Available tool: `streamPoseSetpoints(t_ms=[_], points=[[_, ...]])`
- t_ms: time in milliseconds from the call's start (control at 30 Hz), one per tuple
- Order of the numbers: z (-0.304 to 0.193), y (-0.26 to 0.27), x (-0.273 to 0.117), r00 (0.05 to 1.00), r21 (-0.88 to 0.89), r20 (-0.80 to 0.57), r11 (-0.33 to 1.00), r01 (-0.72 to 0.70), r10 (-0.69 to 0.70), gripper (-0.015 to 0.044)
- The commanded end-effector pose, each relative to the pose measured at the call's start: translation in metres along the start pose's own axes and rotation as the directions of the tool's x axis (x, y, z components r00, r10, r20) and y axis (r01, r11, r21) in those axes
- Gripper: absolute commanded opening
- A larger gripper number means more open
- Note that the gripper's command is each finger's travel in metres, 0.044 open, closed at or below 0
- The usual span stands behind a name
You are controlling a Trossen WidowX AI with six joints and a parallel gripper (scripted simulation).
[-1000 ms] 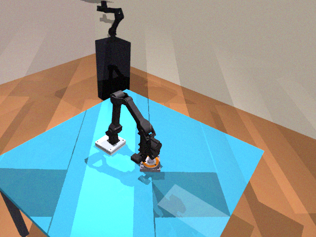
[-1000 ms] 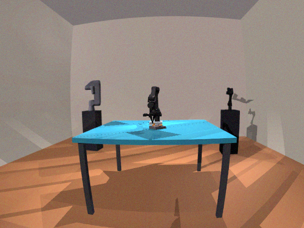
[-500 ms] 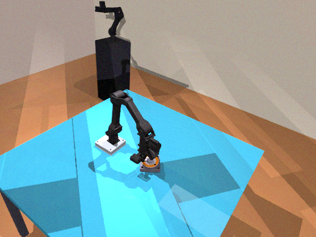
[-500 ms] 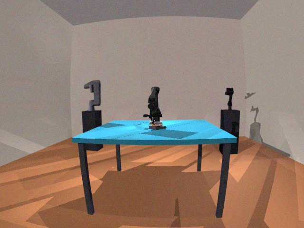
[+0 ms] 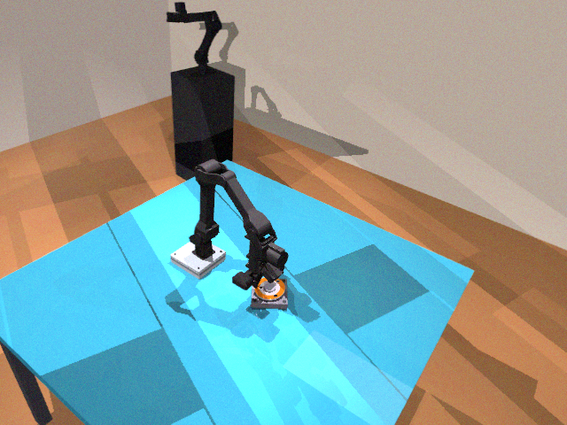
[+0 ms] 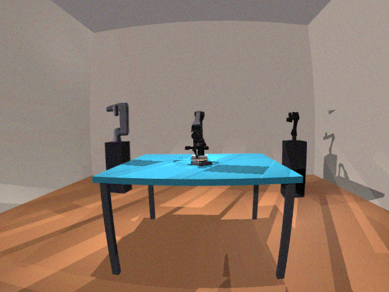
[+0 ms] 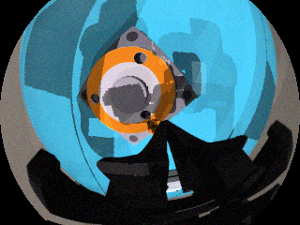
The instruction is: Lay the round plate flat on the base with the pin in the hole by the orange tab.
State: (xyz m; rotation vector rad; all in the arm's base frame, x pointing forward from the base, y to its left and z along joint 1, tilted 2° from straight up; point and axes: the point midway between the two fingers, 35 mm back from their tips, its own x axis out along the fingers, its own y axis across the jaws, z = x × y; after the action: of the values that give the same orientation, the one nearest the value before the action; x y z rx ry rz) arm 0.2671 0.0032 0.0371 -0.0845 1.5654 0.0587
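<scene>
The round plate (image 5: 262, 295) (image 7: 109, 57), with an orange outer ring and a pale inner ring, sits around the post (image 7: 136, 89) on the square grey base (image 5: 270, 305) (image 6: 201, 163) (image 7: 142, 40). It looks slightly tilted in the exterior view. In the wrist view its dark-shaded tab (image 7: 152, 126) is at the lower right, next to a dark hole. The pin cannot be made out. My gripper (image 6: 197, 157) (image 7: 164, 123) is shut and empty, pointing down. Its tips are right beside the tab in the wrist view; contact cannot be told.
The arm's white mounting base (image 5: 198, 259) stands behind the grey base on the blue table (image 5: 114, 283) (image 6: 157, 176). Black pedestals (image 5: 201, 110) (image 6: 117, 166) carrying other arms stand beyond the table. Dark shadows cross the table top.
</scene>
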Motion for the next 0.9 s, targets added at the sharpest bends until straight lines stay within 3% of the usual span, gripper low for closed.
streamPoseSetpoints(t_ms=[0, 867], points=[[-0.007, 0.006, 0.001, 1.000, 0.000, -0.006, 1.000, -0.007, 0.007, 0.0000], [-0.015, 0.033, -0.001, 1.000, 0.000, -0.006, 1.000, -0.010, 0.010, 0.0000]])
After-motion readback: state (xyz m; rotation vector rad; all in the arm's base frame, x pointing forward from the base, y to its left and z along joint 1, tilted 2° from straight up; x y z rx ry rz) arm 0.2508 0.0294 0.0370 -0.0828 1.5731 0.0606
